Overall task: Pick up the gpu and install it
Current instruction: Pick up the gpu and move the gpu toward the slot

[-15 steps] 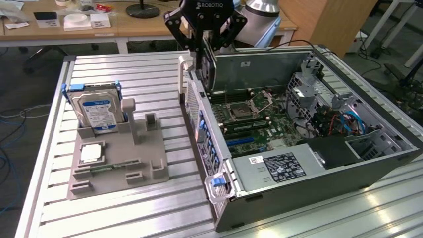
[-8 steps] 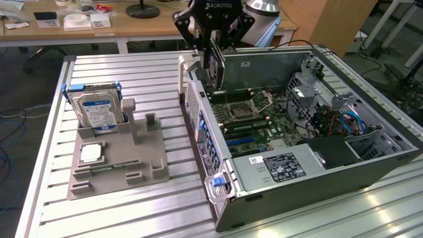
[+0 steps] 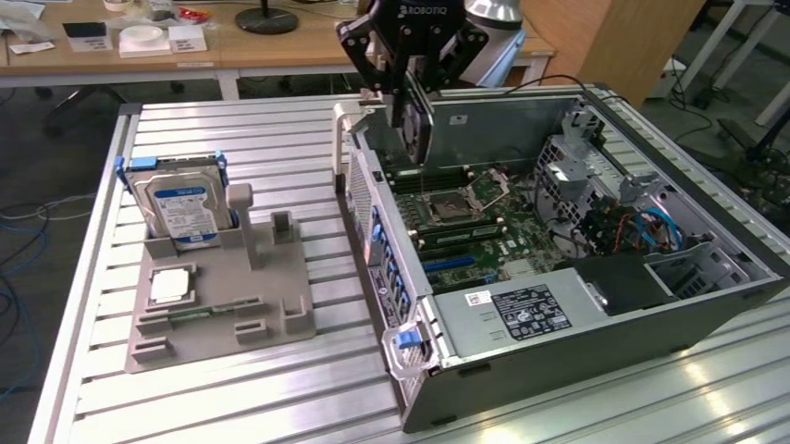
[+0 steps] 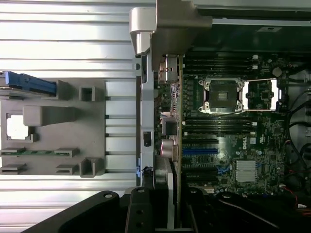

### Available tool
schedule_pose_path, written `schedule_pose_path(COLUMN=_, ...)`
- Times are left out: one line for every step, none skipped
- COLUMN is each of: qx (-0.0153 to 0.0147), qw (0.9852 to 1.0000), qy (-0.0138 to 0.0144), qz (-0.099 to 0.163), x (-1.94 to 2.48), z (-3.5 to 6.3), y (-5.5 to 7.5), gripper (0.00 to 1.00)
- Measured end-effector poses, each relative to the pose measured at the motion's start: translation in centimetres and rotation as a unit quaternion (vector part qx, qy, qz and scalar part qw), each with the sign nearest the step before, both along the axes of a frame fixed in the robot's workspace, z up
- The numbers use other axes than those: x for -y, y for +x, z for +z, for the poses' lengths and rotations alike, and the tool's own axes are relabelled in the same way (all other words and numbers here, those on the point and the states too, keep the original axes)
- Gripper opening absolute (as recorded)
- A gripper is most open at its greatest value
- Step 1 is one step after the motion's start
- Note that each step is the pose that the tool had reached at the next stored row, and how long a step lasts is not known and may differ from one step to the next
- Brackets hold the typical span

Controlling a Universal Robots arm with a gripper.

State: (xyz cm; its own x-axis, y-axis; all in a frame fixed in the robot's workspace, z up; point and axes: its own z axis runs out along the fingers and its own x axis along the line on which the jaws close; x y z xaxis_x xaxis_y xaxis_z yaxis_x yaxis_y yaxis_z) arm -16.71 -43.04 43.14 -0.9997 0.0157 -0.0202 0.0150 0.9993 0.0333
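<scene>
while the gripper [image 3: 410, 88] is clamped on the upper edge of the gpu [image 3: 417, 129], the card hangs straight below it, on edge, long axis roughly level above the open computer case [image 3: 691, 310]. position: above the case's far rear corner, just inside the rear wall [image 4: 145, 121], raised clear of the motherboard [image 4: 233, 145] and not seated. orientation, judged from the wrist view: thin edge running alongside the rear wall, apparently crosswise to the expansion slots [image 4: 200, 151] on the board below it. farther off, toward the exterior view's left: grey fixture tray [image 3: 210, 314] on the slatted table [image 3: 247, 398], holding the hard drive [image 3: 185, 208] upright and a memory stick [image 4: 36, 152] lying flat, both well apart from the card.
</scene>
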Motion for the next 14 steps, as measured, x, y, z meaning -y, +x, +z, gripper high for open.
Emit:
schedule_pose_path(qx=0.0, qw=1.0, qy=0.0, qz=0.0, x=0.0, z=0.0, y=0.2, gripper=0.28)
schedule_pose_path(qx=0.0, qw=1.0, qy=0.0, qz=0.0, x=0.0, z=0.0, y=0.4, gripper=0.28)
schedule_pose_path(qx=0.0, qw=1.0, qy=0.0, qz=0.0, x=0.0, z=0.0, y=0.6, gripper=0.28)
schedule_pose_path(qx=0.0, qw=1.0, qy=0.0, qz=0.0, x=0.0, z=0.0, y=0.8, gripper=0.28)
schedule_pose_path(qx=0.0, qw=1.0, qy=0.0, qz=0.0, x=0.0, z=0.0, y=1.0, gripper=0.28)
schedule_pose_path(qx=0.0, qw=1.0, qy=0.0, qz=0.0, x=0.0, z=0.0, y=1.2, gripper=0.28)
schedule_pose_path(qx=0.0, qw=1.0, qy=0.0, qz=0.0, x=0.0, z=0.0, y=1.4, gripper=0.28)
schedule_pose_path(qx=0.0, qw=1.0, qy=0.0001, qz=0.0, x=0.0, z=-0.01, y=1.7, gripper=0.28)
schedule_pose_path(qx=0.0, qw=1.0, qy=0.0, qz=0.0, x=0.0, z=-0.01, y=1.9, gripper=0.28)
schedule_pose_path(qx=0.0, qw=1.0, qy=0.0, qz=0.0, x=0.0, z=0.0, y=2.1, gripper=0.28)
schedule_pose_path(qx=0.0, qw=1.0, qy=0.0, qz=0.0, x=0.0, z=0.0, y=2.3, gripper=0.28)
schedule_pose_path(qx=0.0, qw=1.0, qy=0.0, qz=0.0, x=0.0, z=0.0, y=2.5, gripper=0.28)
schedule_pose_path(qx=0.0, qw=1.0, qy=0.0, qz=0.0, x=0.0, z=0.0, y=2.6, gripper=0.28)
schedule_pose_path(qx=0.0, qw=1.0, qy=0.0, qz=0.0, x=0.0, z=0.0, y=2.8, gripper=0.28)
